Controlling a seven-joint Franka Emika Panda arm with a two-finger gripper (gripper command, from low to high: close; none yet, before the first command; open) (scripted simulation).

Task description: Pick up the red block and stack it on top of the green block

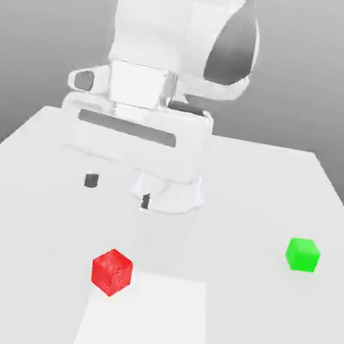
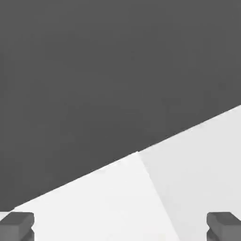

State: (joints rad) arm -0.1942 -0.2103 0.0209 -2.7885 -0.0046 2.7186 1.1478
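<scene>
Red block: the red block (image 1: pixel 111 271) sits on the desk (image 1: pixel 285 179) toward the exterior view's left, at the front, touching the corner of a paler square patch (image 1: pixel 149 322) on the desk top. It is turned so that a vertical edge faces the camera, and its faces are faintly speckled.

Green block: the green block (image 1: pixel 302 255) stands alone on the desk, well apart from the red one, off to the exterior view's right and a little further back. It looks slightly smaller.

Tool: the tool (image 1: pixel 118 190) hangs under the white arm, behind the red block and above the desk. Its two dark fingertips (image 1: pixel 90 180) stand wide apart with nothing between them. It holds nothing.

How the red block should handle: I would judge it a rigid, light cube with flat faces. It should neither give nor crush.

Where to take hold: two opposite side faces, near mid-height, look best. Since the cube sits turned, the tool would likely need to turn so its fingers meet faces squarely and not corners.

What could go wrong: a corner grip might let it twist or slip. The smaller green top leaves little margin, so centring the red block will matter.
</scene>
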